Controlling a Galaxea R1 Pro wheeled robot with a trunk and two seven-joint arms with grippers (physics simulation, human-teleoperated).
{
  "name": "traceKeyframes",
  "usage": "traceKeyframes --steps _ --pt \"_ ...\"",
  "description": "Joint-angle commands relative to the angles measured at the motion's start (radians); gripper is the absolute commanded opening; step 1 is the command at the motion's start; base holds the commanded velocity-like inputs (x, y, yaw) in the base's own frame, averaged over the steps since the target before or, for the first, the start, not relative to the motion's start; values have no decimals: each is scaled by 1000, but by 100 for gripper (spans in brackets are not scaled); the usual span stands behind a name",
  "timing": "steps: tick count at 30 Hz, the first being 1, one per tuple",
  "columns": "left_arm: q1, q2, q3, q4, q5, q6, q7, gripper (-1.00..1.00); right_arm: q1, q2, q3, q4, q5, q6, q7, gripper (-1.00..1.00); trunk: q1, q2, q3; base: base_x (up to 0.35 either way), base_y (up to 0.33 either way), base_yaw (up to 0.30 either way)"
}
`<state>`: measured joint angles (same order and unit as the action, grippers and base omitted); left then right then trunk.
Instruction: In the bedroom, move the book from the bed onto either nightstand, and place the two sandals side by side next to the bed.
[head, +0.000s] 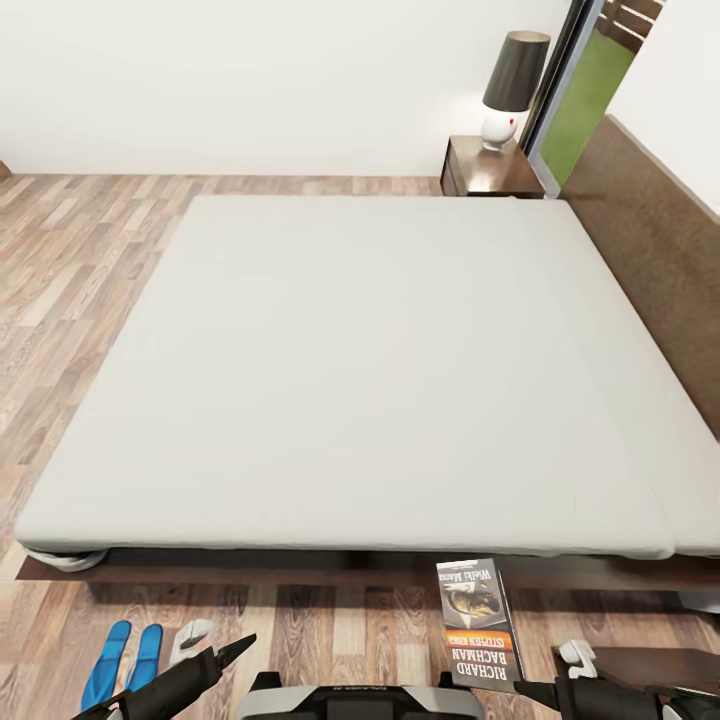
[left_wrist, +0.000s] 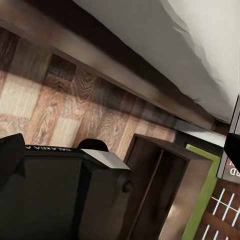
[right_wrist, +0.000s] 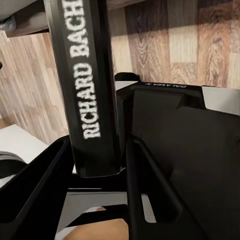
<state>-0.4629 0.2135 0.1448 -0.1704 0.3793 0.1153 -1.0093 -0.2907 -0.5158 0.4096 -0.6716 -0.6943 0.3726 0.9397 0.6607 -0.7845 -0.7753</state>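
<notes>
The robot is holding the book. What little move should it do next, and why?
Probably back the base away from the bed a little, still holding the book. The right gripper is clamped on the book's spine, the book is off the mattress, and the sandals lie together beside the bed.

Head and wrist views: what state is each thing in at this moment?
book: off the bed, held upright in the right tool.
right tool: shut on the book's spine.
left tool: holding nothing; open or shut unclear.
sandals: side by side on the floor next to the bed.
bed: mattress bare.
nightstand: carries a lamp.
</notes>
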Motion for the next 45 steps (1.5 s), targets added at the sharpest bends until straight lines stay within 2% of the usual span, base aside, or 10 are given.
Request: traceKeyframes --steps 1,7,45 --pt "0 0 7 0 -2 10 -5 100 -1 -1 5 0 -11 8 -1 -100 -4 7 3 0 0 0" --pt "0 0 7 0 -2 10 -5 100 -1 -1 4 1 -12 8 -2 -100 -27 49 21 0 0 0" --pt "0 0 7 0 0 10 -5 100 -1 -1 3 1 -13 8 -3 -100 -27 49 78 0 0 0"
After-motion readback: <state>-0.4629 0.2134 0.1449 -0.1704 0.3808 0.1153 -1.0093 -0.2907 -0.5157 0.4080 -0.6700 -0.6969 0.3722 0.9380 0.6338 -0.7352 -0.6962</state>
